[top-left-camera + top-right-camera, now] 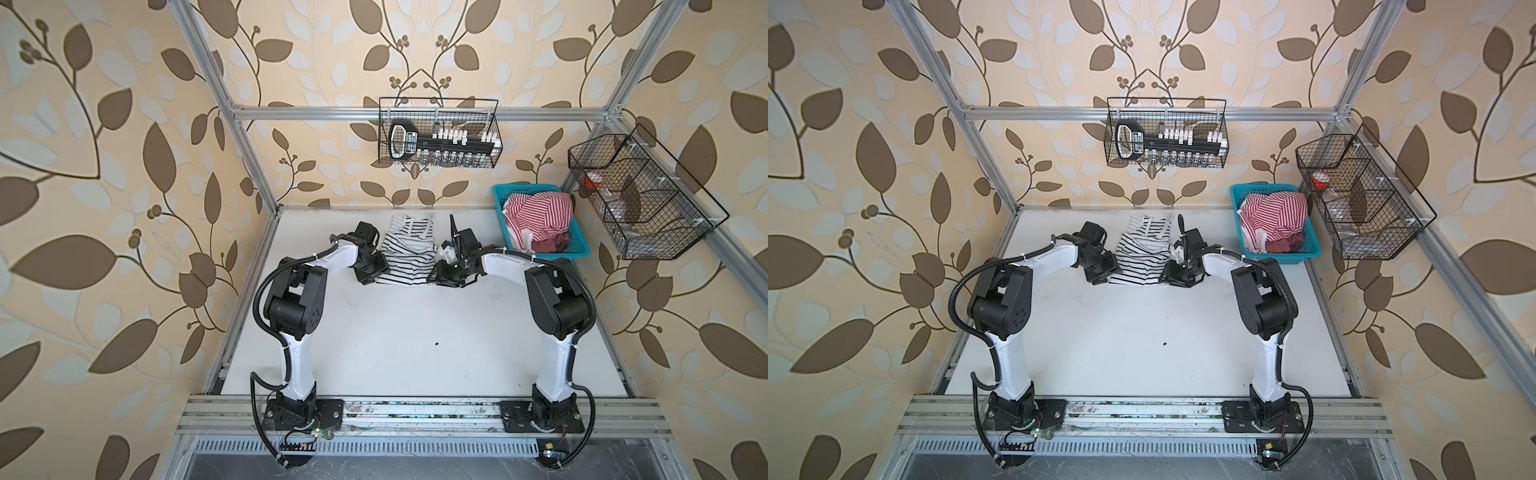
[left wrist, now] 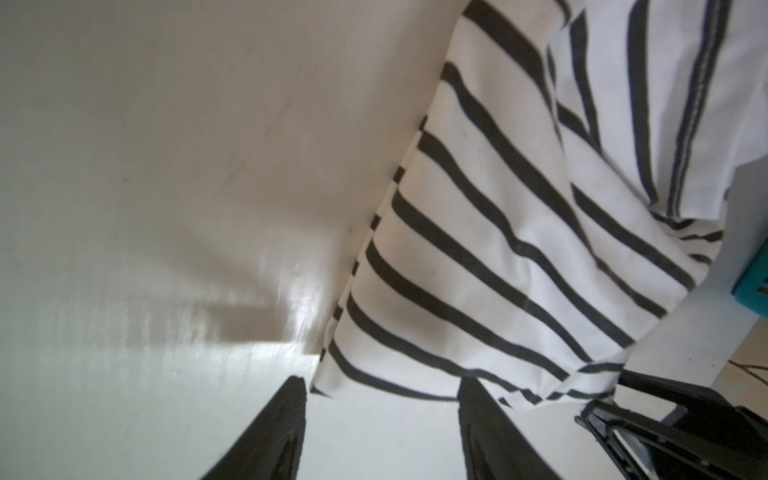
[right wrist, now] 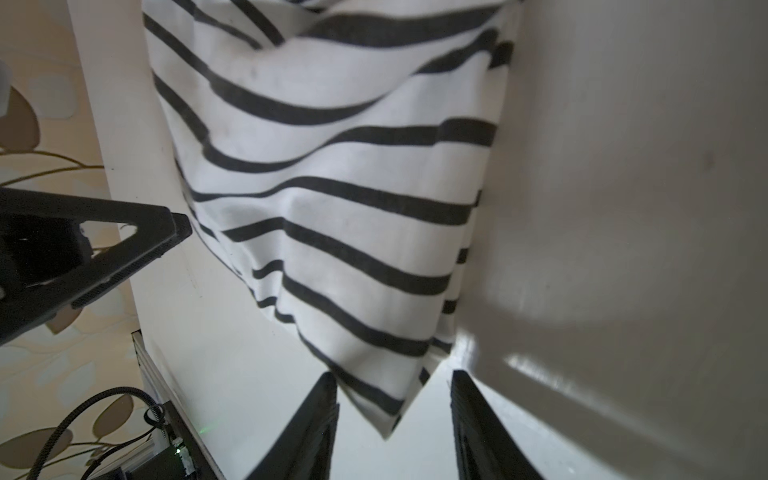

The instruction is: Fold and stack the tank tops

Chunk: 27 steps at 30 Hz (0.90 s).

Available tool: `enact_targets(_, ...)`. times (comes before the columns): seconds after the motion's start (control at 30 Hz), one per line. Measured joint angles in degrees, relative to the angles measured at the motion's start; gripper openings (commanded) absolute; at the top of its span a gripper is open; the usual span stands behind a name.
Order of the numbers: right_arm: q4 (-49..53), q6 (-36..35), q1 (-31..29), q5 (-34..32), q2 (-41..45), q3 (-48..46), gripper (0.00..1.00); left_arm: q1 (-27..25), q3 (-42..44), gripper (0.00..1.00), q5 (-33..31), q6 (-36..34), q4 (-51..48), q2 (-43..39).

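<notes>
A black-striped top (image 1: 407, 253) lies on the counter (image 1: 415, 353), its length running away from the robot. Its near hem corners sit between the parted fingers of the left hand (image 2: 382, 381) and the right hand (image 3: 392, 375), and neither hand grips. To its right, a red-striped top (image 1: 538, 216) fills a basket (image 1: 498, 195).

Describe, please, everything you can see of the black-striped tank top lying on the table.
The black-striped tank top is soft white cloth with bold black stripes. It lies rumpled at the far middle of the white table, straps away from the robot, hem toward it. The left gripper and right gripper sit at its two hem corners, jaws apart; one corner lies between the right gripper's fingers, unclamped. Whether either gripper touches the cloth cannot be told.
</notes>
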<state>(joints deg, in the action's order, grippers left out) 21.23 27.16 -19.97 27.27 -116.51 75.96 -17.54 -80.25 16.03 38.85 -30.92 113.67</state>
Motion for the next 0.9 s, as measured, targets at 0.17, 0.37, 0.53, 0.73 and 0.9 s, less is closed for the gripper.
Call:
enact_targets(0.17,-1.2,-0.2,-0.2,0.0,-1.0,0.0,0.23,0.0,0.9,0.26,0.8,0.9,1.5,1.6)
enact_targets(0.37,-3.2,0.3,-0.2,0.1,-1.3,-1.5,0.0,0.0,3.2,0.0,2.3,0.5,3.3,1.3)
enact_targets(0.53,-6.0,0.3,-0.6,0.1,4.2,-9.8,0.0,-0.2,9.6,0.0,4.4,0.6,5.4,-2.9)
enact_targets(0.73,-6.1,1.1,-4.8,-1.0,16.6,-22.6,0.0,-4.6,19.8,0.0,4.5,1.1,3.4,-13.1)
enact_targets(0.9,-5.7,4.1,-10.5,-3.6,28.3,-31.1,0.0,-10.3,27.7,0.0,2.8,3.3,1.3,-24.4)
